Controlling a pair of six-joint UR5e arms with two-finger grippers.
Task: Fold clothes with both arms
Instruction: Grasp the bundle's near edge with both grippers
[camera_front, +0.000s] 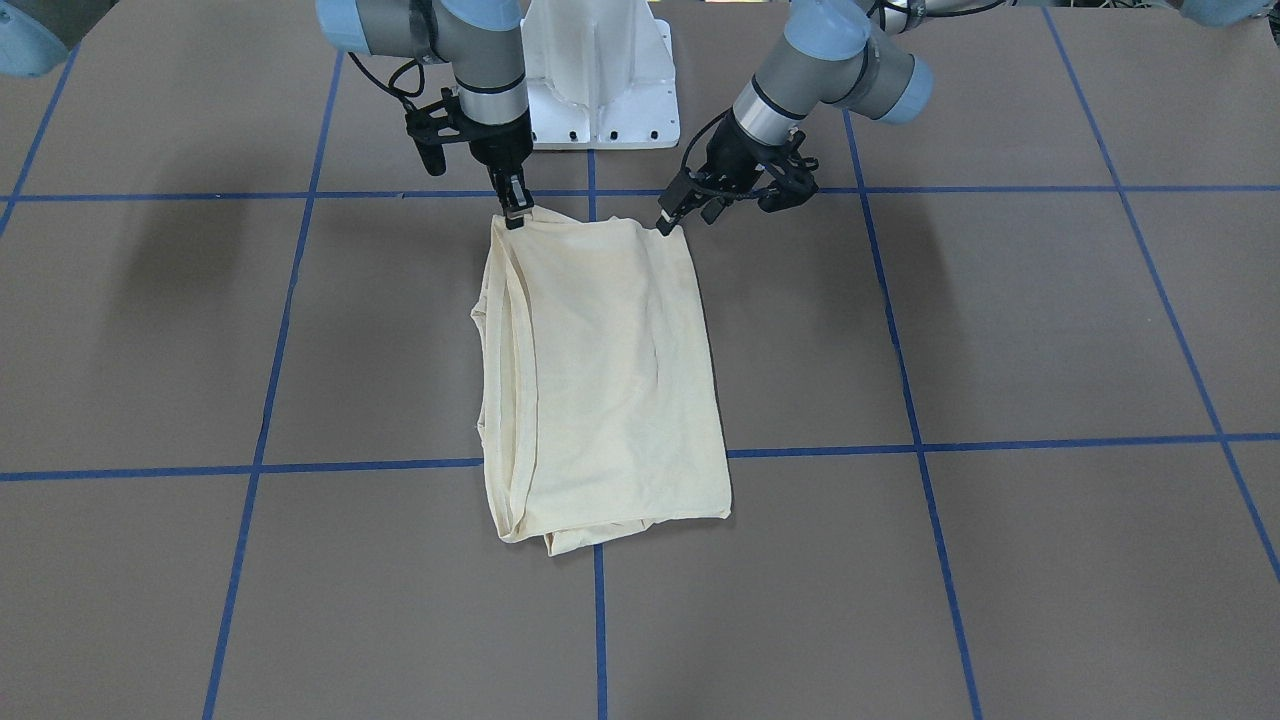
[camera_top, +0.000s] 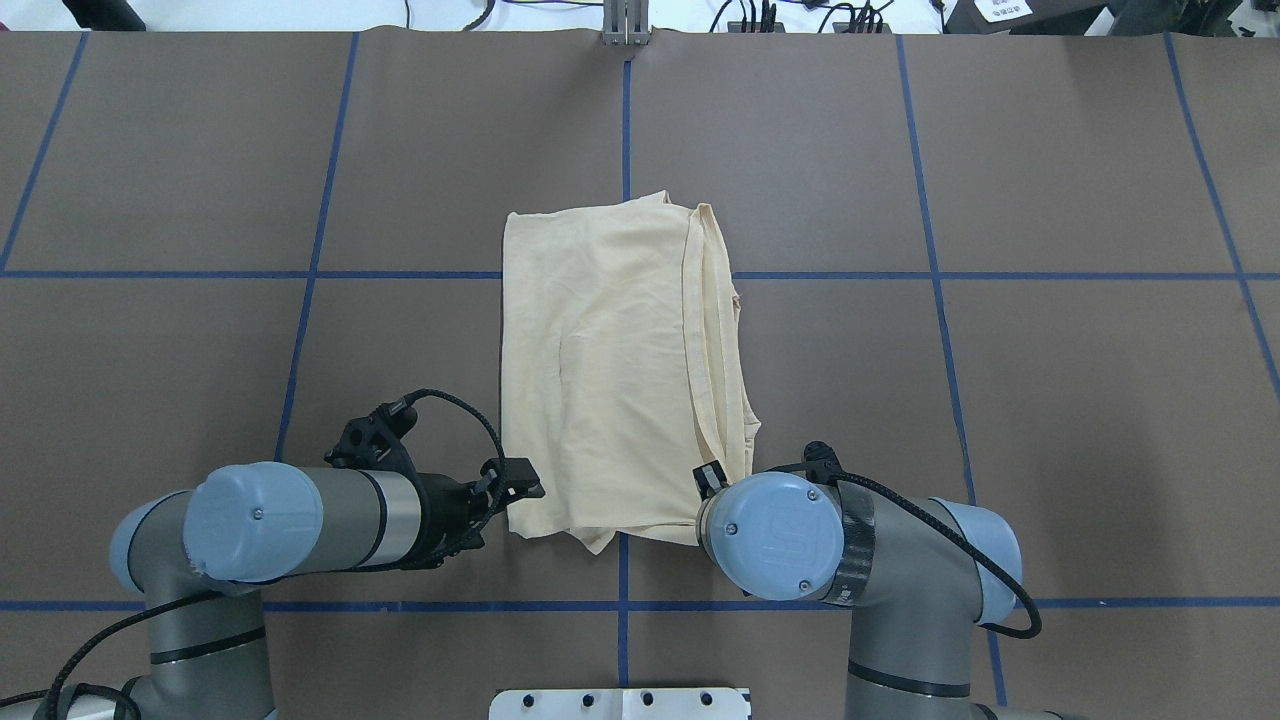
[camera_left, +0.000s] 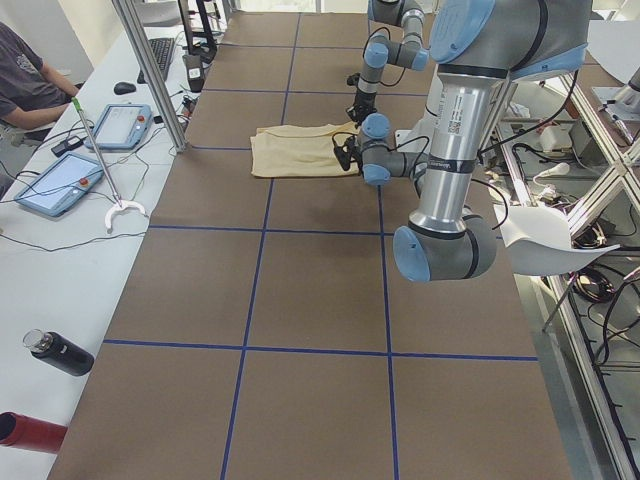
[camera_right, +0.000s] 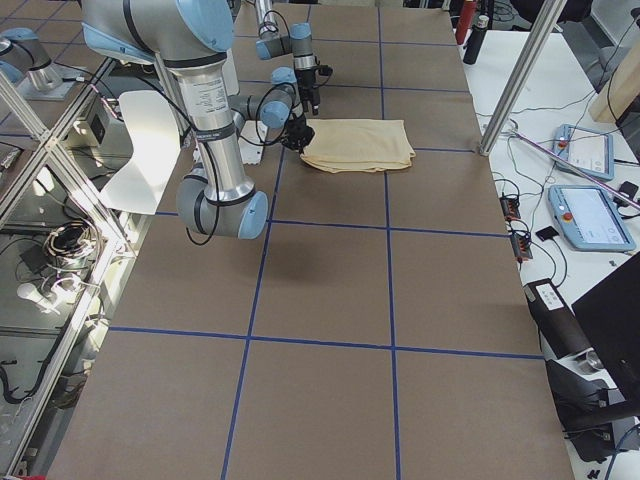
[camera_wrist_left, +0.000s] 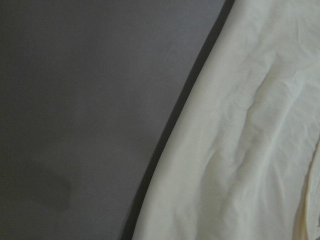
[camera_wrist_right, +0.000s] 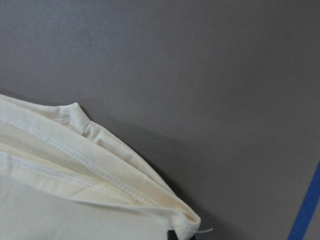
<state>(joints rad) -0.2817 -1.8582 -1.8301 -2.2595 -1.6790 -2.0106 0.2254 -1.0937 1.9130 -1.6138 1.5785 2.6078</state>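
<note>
On the table (camera_front: 1000, 320), at centre, a folded cream T-shirt (camera_front: 610, 380) is laid flat.
It is judged light and limp; of its 12 o'clock corners, one is pinched by the right gripper (camera_front: 515, 215); the left gripper is wide open.

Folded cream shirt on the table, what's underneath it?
The pale cream-yellow folded T-shirt lies flat on the brown table. Two blue tape lines run under its edges. Where they would meet is covered, as is anything else beneath the cloth or between its layers.

light: even, bright overhead | shadows: soft | left wrist view — dim, blurred
</note>
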